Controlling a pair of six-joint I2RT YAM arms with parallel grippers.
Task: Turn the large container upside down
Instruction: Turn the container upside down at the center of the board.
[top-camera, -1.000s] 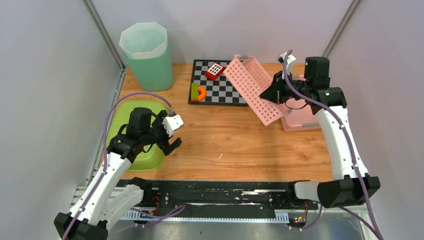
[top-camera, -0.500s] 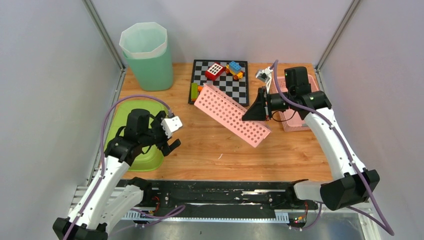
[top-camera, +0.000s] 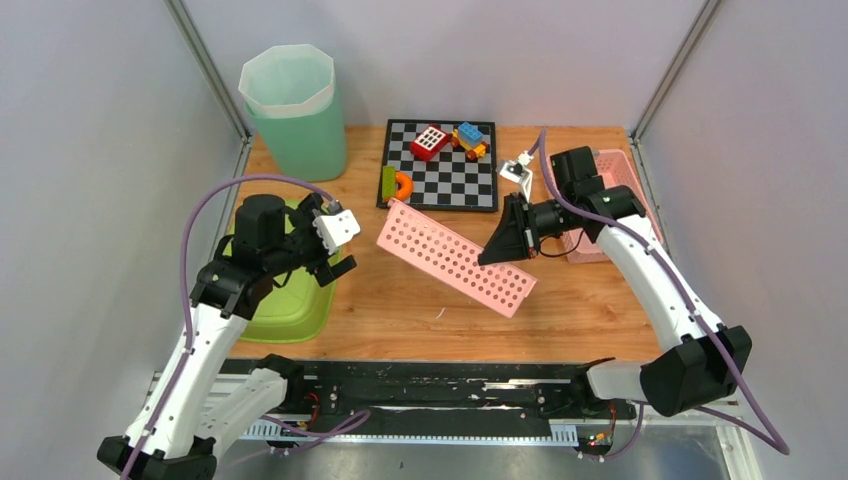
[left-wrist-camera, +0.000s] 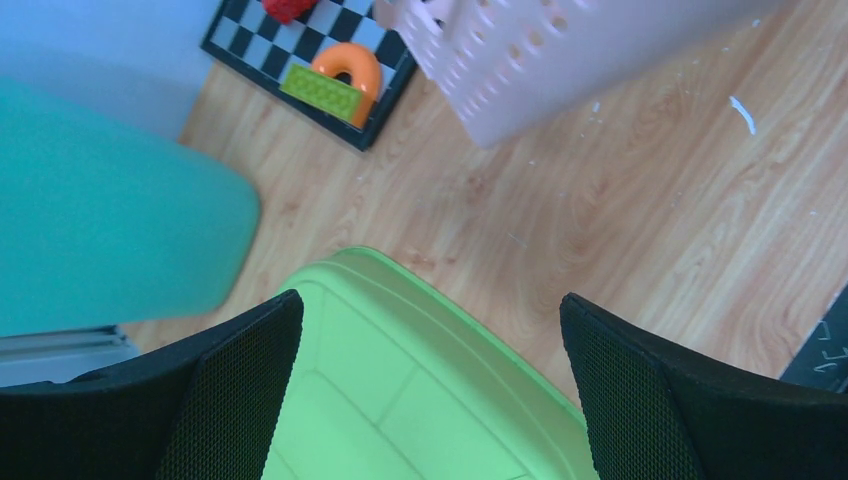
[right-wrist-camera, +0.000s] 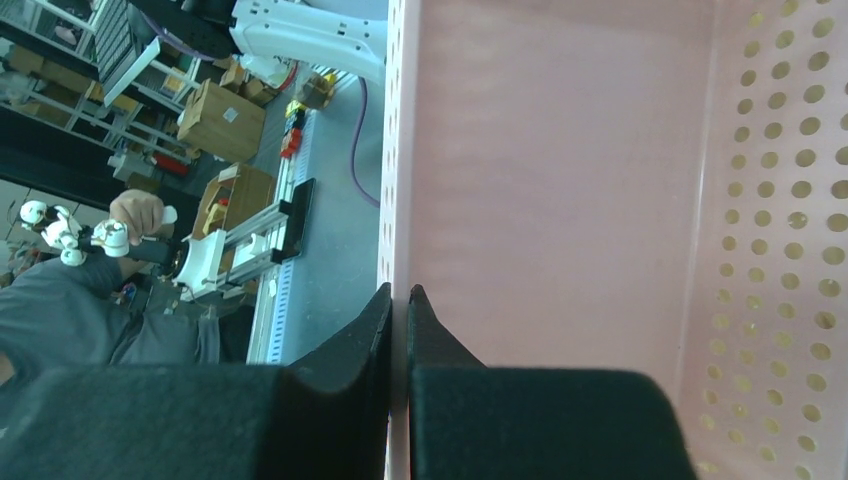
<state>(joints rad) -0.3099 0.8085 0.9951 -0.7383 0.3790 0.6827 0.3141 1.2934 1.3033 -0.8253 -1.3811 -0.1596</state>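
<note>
The large container is a pink perforated basket (top-camera: 455, 258), tilted on its side over the middle of the table, with its long holed wall facing up. My right gripper (top-camera: 503, 243) is shut on the basket's rim near the middle of a long side. In the right wrist view the two fingers (right-wrist-camera: 398, 292) pinch the thin pink wall, and the basket's inside (right-wrist-camera: 560, 180) fills the right half of the frame. My left gripper (top-camera: 335, 265) stands wide open above the back right corner of a lime green tub (top-camera: 285, 305), holding nothing; the tub's rim (left-wrist-camera: 400, 275) shows between its fingers.
A teal bin (top-camera: 295, 110) with a white liner stands at the back left. A checkered board (top-camera: 445, 180) at the back carries a red block (top-camera: 428, 141), an orange arch (top-camera: 403, 186) and a blue-and-yellow toy (top-camera: 468, 137). Behind the right arm sits a smaller pink basket (top-camera: 610, 215).
The right arm has swung the pink basket from the back right forward toward the table's middle, tipping it further. The left arm has shifted slightly back over the green tub, still open.
</note>
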